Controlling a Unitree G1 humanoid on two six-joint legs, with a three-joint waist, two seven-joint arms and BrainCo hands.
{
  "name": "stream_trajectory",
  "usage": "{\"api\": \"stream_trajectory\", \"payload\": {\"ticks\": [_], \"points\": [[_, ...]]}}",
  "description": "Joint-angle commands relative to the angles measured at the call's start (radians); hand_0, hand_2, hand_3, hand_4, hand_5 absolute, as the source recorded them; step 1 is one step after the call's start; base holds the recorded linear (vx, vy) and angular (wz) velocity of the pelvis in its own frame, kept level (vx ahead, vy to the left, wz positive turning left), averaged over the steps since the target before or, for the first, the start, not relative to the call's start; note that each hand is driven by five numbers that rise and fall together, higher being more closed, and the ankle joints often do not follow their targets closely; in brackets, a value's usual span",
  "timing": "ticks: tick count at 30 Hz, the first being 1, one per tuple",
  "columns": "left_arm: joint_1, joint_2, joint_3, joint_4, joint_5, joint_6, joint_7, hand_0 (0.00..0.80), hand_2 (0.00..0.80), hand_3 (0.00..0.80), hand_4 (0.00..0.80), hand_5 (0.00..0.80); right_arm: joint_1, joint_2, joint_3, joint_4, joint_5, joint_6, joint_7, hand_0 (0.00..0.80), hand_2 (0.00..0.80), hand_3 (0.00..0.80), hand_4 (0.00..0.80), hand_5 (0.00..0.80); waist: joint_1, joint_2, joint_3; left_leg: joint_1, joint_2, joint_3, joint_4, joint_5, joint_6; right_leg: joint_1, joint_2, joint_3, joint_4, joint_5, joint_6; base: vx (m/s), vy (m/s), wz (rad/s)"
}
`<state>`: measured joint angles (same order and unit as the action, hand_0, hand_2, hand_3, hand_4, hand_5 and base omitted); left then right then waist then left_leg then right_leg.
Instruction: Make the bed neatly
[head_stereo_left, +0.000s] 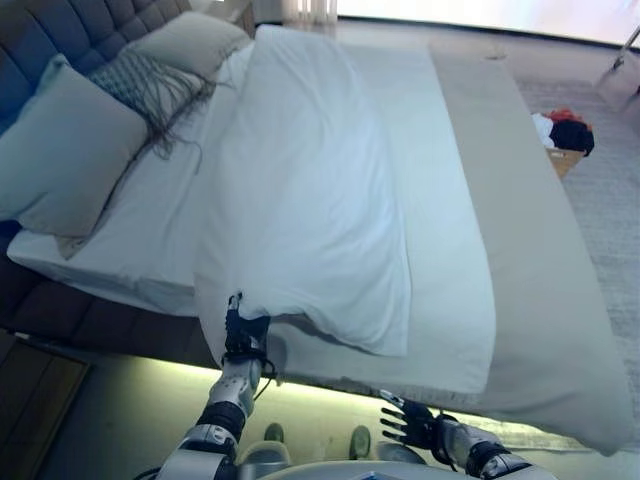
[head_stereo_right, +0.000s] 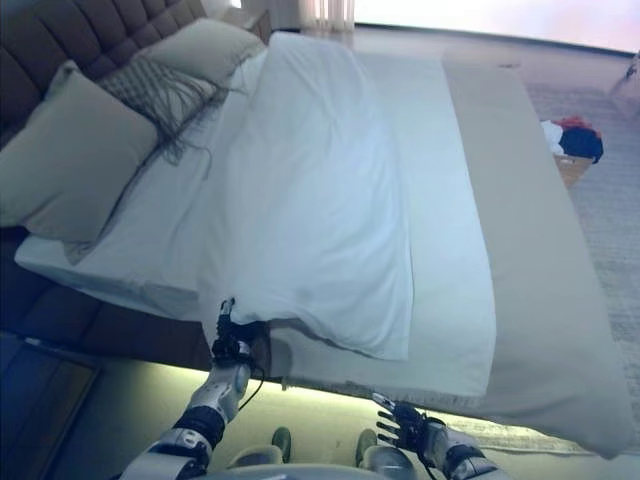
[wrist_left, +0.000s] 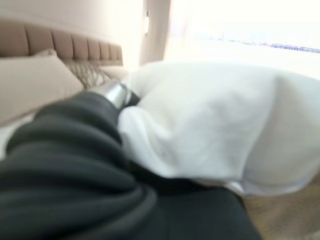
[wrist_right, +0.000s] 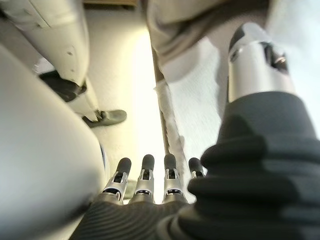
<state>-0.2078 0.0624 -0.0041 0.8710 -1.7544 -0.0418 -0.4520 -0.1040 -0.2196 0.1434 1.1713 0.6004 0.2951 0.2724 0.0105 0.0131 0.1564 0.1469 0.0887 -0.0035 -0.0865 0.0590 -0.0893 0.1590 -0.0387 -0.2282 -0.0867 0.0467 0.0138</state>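
The white duvet is lying folded back down the frame's centre, leaving the bed nearly made. The left hand is gripping its lower corner, fingers buried in cloth. The right hand is hanging straight-fingered, empty. Pillows are sitting upper left, a laundry basket on carpet upper right.

No text, label, brand, number or sign can be read in any of the views. No print is shown on the white duvet, the pillows or the headboard, and the items in the box at two o'clock are too small to be read.
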Motion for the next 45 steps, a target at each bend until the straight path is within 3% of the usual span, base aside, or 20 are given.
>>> {"api": "stream_trajectory", "payload": {"ticks": [1, 7, 14, 27, 31, 33, 34, 36, 37, 39, 42, 45], "points": [[0.011, 0.045, 0.087, -0.046, 0.077, -0.005, -0.105, 0.8, 0.8, 0.8, 0.8, 0.8, 0.024, -0.039, -0.048, 0.075, -0.029, -0.034, -0.022, 0.0, 0.0, 0.0, 0.0, 0.0, 0.035, -0.025, -0.04, 0.007, -0.012, -0.007, 0.011, -0.012, -0.008, 0.018, -0.083, -0.003, 0.11, -0.048, 0.068, 0.096, 0.036, 0.01], [0.103, 0.114, 0.169, -0.089, 0.239, 0.022, -0.061, 0.8, 0.8, 0.8, 0.8, 0.8, 0.053, -0.071, -0.137, 0.073, -0.039, -0.052, -0.028, 0.0, 0.0, 0.0, 0.0, 0.0, 0.057, -0.004, -0.053, 0.02, -0.024, -0.03, 0.009, -0.018, -0.002, 0.032, -0.086, -0.009, 0.11, -0.057, 0.065, 0.052, 0.046, -0.01], [0.183, 0.218, 0.234, 0.0, 0.371, 0.083, -0.058, 0.8, 0.8, 0.8, 0.8, 0.8, 0.047, -0.095, -0.157, 0.086, -0.038, -0.049, -0.014, 0.0, 0.0, 0.0, 0.0, 0.0, 0.09, 0.029, -0.063, 0.012, -0.042, -0.061, 0.007, -0.008, -0.002, 0.04, -0.1, -0.033, 0.103, -0.061, 0.065, 0.005, 0.062, 0.06], [0.211, 0.433, 0.439, 0.115, 0.403, 0.19, -0.083, 0.8, 0.8, 0.8, 0.8, 0.8, 0.041, -0.132, -0.142, 0.135, -0.043, -0.073, 0.015, 0.0, 0.0, 0.0, 0.0, 0.0, 0.134, 0.073, -0.071, -0.028, -0.064, -0.1, 0.005, 0.015, -0.007, 0.026, -0.118, -0.078, 0.109, -0.074, 0.068, -0.024, 0.052, 0.08], [0.235, 0.471, 0.465, 0.112, 0.417, 0.212, -0.103, 0.8, 0.8, 0.8, 0.8, 0.8, 0.043, -0.138, -0.131, 0.126, -0.059, -0.083, 0.001, 0.0, 0.0, 0.0, 0.0, 0.0, 0.156, 0.086, -0.063, -0.063, -0.057, -0.107, -0.001, 0.058, -0.023, 0.025, -0.111, -0.112, 0.12, -0.085, 0.061, -0.024, 0.05, 0.02], [0.223, 0.478, 0.457, 0.093, 0.403, 0.219, -0.092, 0.8, 0.8, 0.8, 0.8, 0.8, 0.046, -0.138, -0.119, 0.119, -0.054, -0.103, -0.01, 0.0, 0.0, 0.0, 0.0, 0.0, 0.159, 0.088, -0.051, -0.107, -0.053, -0.078, -0.001, 0.09, -0.042, 0.028, -0.103, -0.122, 0.106, -0.079, 0.062, -0.139, 0.089, 0.04], [0.202, 0.477, 0.449, 0.078, 0.409, 0.226, -0.083, 0.8, 0.8, 0.8, 0.8, 0.8, 0.05, -0.141, -0.123, 0.115, -0.031, -0.111, -0.012, 0.0, 0.0, 0.0, 0.0, 0.0, 0.152, 0.085, -0.042, -0.122, -0.036, -0.004, -0.001, 0.098, -0.055, 0.031, -0.106, -0.145, 0.099, -0.072, 0.066, -0.207, 0.099, 0.24], [0.148, 0.465, 0.422, 0.059, 0.401, 0.217, -0.049, 0.8, 0.8, 0.8, 0.8, 0.8, 0.043, -0.154, -0.132, 0.106, 0.021, -0.119, -0.02, 0.0, 0.0, 0.0, 0.0, 0.0, 0.133, 0.066, -0.027, -0.115, -0.015, 0.076, 0.041, 0.079, -0.055, 0.01, -0.129, -0.174, 0.114, -0.061, 0.069, -0.354, 0.193, 0.52], [0.134, 0.449, 0.409, 0.055, 0.392, 0.195, -0.033, 0.8, 0.8, 0.8, 0.8, 0.8, 0.03, -0.16, -0.133, 0.104, 0.041, -0.117, -0.021, 0.0, 0.0, 0.0, 0.0, 0.0, 0.122, 0.053, -0.021, -0.114, -0.011, 0.084, 0.097, 0.045, -0.049, -0.009, -0.147, -0.17, 0.127, -0.056, 0.067, -0.377, 0.282, 0.53], [0.125, 0.422, 0.407, 0.052, 0.371, 0.149, -0.007, 0.8, 0.8, 0.8, 0.8, 0.8, 0.014, -0.174, -0.148, 0.1, 0.056, -0.109, -0.007, 0.0, 0.0, 0.0, 0.0, 0.0, 0.099, 0.04, -0.014, -0.118, 0.007, 0.082, 0.19, 0.048, -0.05, -0.04, -0.171, -0.157, 0.144, -0.041, 0.064, -0.226, 0.328, -0.04], [0.123, 0.394, 0.426, 0.056, 0.351, 0.107, 0.019, 0.8, 0.8, 0.8, 0.8, 0.8, 0.02, -0.175, -0.179, 0.127, 0.077, -0.133, 0.01, 0.0, 0.0, 0.0, 0.0, 0.0, 0.075, 0.052, -0.015, -0.074, -0.01, 0.088, 0.112, 0.003, -0.027, -0.061, -0.195, -0.125, 0.155, -0.014, 0.092, -0.084, 0.362, -0.36], [0.145, 0.432, 0.453, 0.044, 0.368, 0.138, 0.014, 0.8, 0.8, 0.8, 0.8, 0.8, 0.028, -0.179, -0.222, 0.143, 0.071, -0.13, 0.026, 0.0, 0.0, 0.0, 0.0, 0.0, 0.07, 0.052, -0.014, -0.03, -0.037, 0.099, 0.064, -0.03, -0.006, -0.076, -0.226, -0.09, 0.116, 0.046, 0.138, -0.078, 0.217, 0.21]]}}
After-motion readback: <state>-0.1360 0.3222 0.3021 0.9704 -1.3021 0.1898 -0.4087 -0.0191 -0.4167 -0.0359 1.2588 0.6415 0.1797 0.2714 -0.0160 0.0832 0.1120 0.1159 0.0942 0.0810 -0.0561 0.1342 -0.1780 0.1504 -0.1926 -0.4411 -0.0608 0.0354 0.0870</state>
